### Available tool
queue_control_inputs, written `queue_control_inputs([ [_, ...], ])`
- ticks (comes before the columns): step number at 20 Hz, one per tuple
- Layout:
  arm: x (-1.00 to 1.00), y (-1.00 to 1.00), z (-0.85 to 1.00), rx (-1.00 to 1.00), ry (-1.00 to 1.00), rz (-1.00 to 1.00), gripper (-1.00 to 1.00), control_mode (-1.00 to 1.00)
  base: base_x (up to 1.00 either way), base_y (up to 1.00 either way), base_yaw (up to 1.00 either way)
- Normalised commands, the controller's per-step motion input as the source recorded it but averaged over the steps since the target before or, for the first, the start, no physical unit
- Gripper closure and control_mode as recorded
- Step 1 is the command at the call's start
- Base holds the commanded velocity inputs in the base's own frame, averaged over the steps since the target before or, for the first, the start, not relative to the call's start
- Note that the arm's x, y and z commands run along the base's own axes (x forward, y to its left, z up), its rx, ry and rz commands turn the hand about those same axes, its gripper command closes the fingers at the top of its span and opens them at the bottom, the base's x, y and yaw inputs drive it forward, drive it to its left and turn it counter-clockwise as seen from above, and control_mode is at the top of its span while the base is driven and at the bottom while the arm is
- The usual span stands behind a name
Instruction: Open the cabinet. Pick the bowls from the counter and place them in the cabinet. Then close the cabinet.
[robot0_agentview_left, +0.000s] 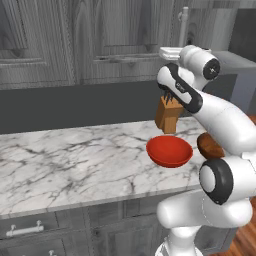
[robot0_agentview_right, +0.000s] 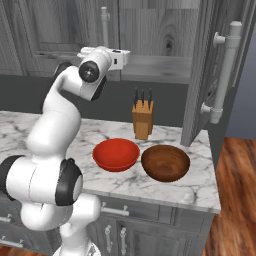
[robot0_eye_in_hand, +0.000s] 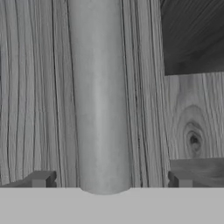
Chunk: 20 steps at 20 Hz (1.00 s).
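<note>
My gripper (robot0_eye_in_hand: 109, 179) is open, and its two fingertips (robot0_eye_in_hand: 41, 178) stand on either side of a vertical silver bar handle (robot0_eye_in_hand: 103, 96) on the cabinet's (robot0_agentview_left: 120, 35) left door. That handle (robot0_agentview_right: 104, 22) rises just above my hand. The cabinet's right door (robot0_agentview_right: 202, 75) is swung open, showing the grey inner shelf (robot0_agentview_right: 160, 67). On the counter (robot0_agentview_right: 60, 132) below, the red bowl (robot0_agentview_right: 116, 154) and the brown wooden bowl (robot0_agentview_right: 165, 162) sit side by side. In the left base view the red bowl (robot0_agentview_left: 170, 150) is plain and my arm partly hides the brown bowl (robot0_agentview_left: 207, 146).
A tan knife block (robot0_agentview_right: 142, 120) stands behind the bowls near the wall. The open door's long handle (robot0_agentview_right: 226, 70) juts out over the counter's right end. Base cabinets with small handles (robot0_agentview_left: 24, 230) run below the counter. Wood floor (robot0_agentview_right: 235, 200) lies to the right.
</note>
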Motion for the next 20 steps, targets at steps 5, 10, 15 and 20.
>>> queue_control_inputs([
  [5,1.0,0.1,-0.43,0.0,0.0,0.0,1.0,-1.0,0.0,0.0,0.0],
  [10,0.37,0.14,-0.28,0.0,0.17,0.0,1.0,-1.0,0.0,0.0,0.0],
  [15,-0.95,1.0,0.3,-0.01,0.5,0.1,1.0,-1.0,0.0,0.0,0.0],
  [20,-0.88,1.0,-0.13,-0.02,0.2,0.11,1.0,-1.0,0.0,0.0,0.0],
])
